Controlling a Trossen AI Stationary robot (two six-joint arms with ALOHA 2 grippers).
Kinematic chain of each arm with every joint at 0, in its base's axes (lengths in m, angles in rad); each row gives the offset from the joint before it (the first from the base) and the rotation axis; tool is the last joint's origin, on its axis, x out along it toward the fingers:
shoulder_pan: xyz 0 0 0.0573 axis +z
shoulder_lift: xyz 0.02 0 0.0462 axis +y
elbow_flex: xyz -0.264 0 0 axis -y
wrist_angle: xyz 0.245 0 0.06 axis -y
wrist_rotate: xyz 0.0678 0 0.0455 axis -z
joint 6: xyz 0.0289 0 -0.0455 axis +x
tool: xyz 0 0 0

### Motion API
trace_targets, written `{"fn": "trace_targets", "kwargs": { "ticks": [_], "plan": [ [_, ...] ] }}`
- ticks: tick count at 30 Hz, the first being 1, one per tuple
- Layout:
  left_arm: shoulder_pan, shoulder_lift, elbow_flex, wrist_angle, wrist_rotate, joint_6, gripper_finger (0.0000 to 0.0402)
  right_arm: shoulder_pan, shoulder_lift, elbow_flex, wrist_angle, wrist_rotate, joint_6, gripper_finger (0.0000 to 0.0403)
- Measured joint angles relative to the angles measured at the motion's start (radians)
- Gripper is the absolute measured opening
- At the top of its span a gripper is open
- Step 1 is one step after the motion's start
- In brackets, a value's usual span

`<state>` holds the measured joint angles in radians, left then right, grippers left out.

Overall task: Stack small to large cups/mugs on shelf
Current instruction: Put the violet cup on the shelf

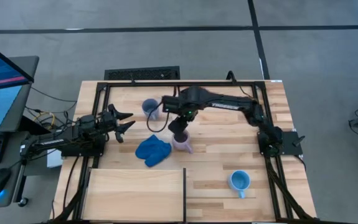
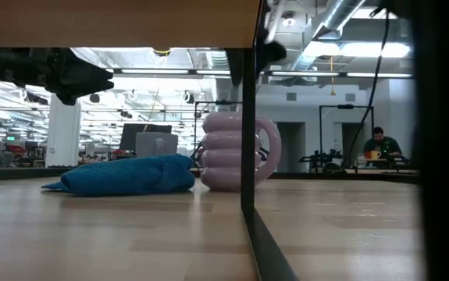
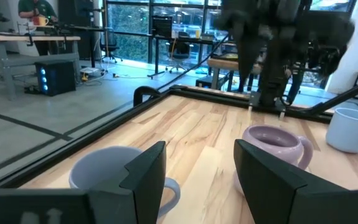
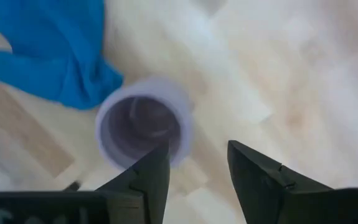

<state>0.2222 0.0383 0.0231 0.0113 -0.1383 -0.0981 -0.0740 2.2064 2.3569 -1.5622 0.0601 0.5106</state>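
From above, you have the right hand (image 1: 179, 132) over the lilac mug (image 1: 182, 144) at mid-desk, just beside the blue cloth (image 1: 152, 150). The grey-blue mug (image 1: 150, 107) sits farther back, the light blue mug (image 1: 239, 181) near the front right, and the shelf (image 1: 135, 193) carries nothing, so I judge all the stacking is left. The left hand (image 1: 124, 122) waits at the left, fingers spread.

At desk level, the lilac mug (image 2: 232, 151) stands upright by the cloth (image 2: 126, 174).

Your left wrist camera shows the spread fingers (image 3: 142, 176) holding nothing.

Your right wrist camera shows the hand (image 4: 197, 165) parted wide above the mug (image 4: 142, 127), gripping nothing.
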Motion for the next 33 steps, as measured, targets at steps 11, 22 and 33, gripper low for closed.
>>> {"fn": "trace_targets", "kwargs": {
  "ticks": [11, 22, 33],
  "plan": [
    [0.0, 0.0, 0.0, 0.001, 0.0, -0.03, 0.018, 0.131, -0.324, -0.003, 0.198, 0.49, -0.341, 0.0183],
    [0.0, 0.0, 0.0, 0.0, 0.0, -0.028, 0.018, 0.008, -0.456, -0.005, 0.208, 0.479, -0.534, 0.0179],
    [0.0, 0.0, 0.0, 0.004, 0.0, 0.024, 0.018, -0.004, -0.527, -0.229, 0.31, 0.445, -0.502, 0.0178]
  ]
}}
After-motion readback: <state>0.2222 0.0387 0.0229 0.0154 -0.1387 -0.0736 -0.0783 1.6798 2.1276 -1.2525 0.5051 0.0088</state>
